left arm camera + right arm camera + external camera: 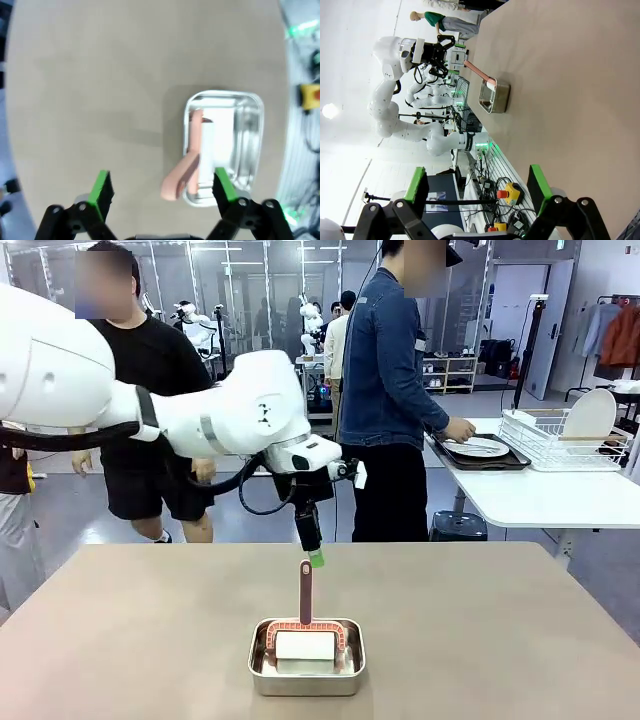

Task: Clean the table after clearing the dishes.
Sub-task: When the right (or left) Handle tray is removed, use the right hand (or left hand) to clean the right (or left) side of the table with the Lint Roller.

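Nearest us, close to our edge of the table (120, 640), stands the square steel pan (306, 685), and in it lies a white block (305, 645) with the reddish-brown head of a cleaning tool around it; whether the block is a sponge or part of the tool we cannot tell. The tool's handle (306, 590) rises nearly upright from the pan's far side, so its long axis runs straight up toward the left gripper (315, 558), which hangs just above its tip, fingers pointing down, apart from it as far as we can tell. From the left wrist we look down along that handle: its rounded end lies between the two green pads (102, 187), somewhat nearer one than the other, and the jaws stand spread wide with nothing in them. We judge the next move to be a straight descent and a close on the handle; a slight centring first would keep a pad from tipping it. The right gripper (477, 187) is likewise spread and empty, well apart from the pan, so the left arm is plainly the nearer. The dishes are over on the smaller white table (540, 500) at the far right: a white plate (478, 448) on a dark tray (505, 462) by a person's hand (460, 429), beside a wire rack (560, 440) holding another plate (590, 415) on edge; wiping, we judge, is not yet begun
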`<state>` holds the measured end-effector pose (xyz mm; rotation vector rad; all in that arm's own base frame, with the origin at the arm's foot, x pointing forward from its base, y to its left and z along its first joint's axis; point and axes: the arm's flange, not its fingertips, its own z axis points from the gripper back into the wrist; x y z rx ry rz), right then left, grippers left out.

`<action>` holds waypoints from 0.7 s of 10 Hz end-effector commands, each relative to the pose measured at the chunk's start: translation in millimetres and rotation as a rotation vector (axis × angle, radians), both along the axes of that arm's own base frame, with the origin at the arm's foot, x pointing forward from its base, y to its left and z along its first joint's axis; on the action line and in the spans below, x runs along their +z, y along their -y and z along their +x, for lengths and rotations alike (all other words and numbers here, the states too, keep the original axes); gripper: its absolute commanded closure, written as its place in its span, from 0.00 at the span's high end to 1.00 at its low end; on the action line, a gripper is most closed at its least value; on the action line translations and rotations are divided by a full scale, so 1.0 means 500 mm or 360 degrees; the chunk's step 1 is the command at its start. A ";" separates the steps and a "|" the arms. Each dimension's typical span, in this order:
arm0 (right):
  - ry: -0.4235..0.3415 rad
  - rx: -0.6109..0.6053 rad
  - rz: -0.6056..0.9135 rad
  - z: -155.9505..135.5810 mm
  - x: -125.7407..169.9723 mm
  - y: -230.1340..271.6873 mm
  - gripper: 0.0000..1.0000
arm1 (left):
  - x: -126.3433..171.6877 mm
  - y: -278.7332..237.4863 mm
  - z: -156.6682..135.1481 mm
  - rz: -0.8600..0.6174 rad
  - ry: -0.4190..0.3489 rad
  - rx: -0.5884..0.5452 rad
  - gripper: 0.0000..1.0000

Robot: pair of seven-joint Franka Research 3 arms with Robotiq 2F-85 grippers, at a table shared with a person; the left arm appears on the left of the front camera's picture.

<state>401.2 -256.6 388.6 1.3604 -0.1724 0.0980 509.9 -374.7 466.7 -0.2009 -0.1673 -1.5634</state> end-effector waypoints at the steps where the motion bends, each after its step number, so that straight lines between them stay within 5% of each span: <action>1: 0.0000 -0.0002 -0.0024 -0.009 0.003 -0.008 1.00 | 0.002 0.020 0.026 0.0130 0.0080 -0.0172 1.00; 3: 0.0000 -0.0002 -0.0024 -0.009 0.003 -0.008 1.00 | -0.015 0.033 0.017 0.0286 0.0032 -0.0302 1.00; 6: 0.0000 -0.0002 -0.0024 -0.009 0.003 -0.008 1.00 | -0.014 0.027 0.010 0.0264 -0.0092 -0.0194 1.00; 7: 0.0000 -0.0002 -0.0024 -0.009 0.003 -0.008 1.00 | -0.036 0.028 0.008 0.0276 0.0000 -0.0264 1.00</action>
